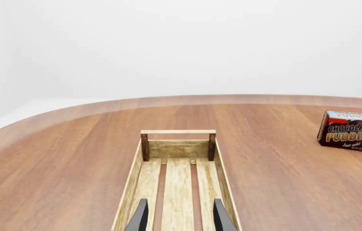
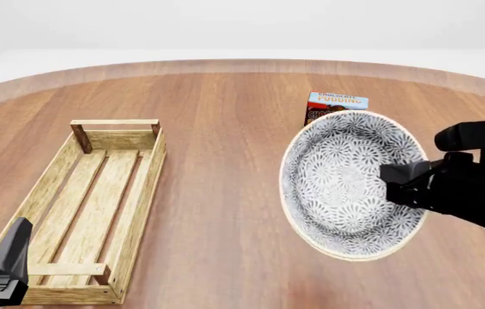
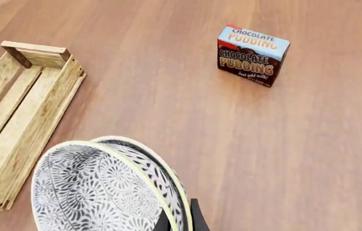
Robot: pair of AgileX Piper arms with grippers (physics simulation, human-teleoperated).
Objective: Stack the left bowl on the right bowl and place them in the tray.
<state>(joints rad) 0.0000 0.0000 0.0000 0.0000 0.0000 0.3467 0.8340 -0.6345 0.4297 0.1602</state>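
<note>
Left wrist view: left gripper (image 1: 179, 217) sits over the near end of the tray (image 1: 220, 168), finger tips apart w/ nothing between them. Tray's slats run straight away up the frame, its far end wall at center. Pudding box (image 1: 351, 131) stands at right edge on the table (image 1: 71, 159).

Front view: tray lies at lower left, long axis going from the bottom edge up toward center-left, nothing in it. Right gripper (image 2: 401, 183) at right of frame is clamped on the rim of the bowls (image 2: 345, 183), which are tipped so the patterned inside faces the camera, lifted clear of the table. Pudding box peeks out just above them.

Right wrist view: two rims show nested at bottom center, so the stack looks done; fingers pinch the rim at bottom edge. Tray is at left edge of frame, well apart from the bowls.

Judgement: what's left is carrying the stack leftward to the tray & lining up w/ its long axis; right arm holds the load, left arm is nearer the tray
</note>
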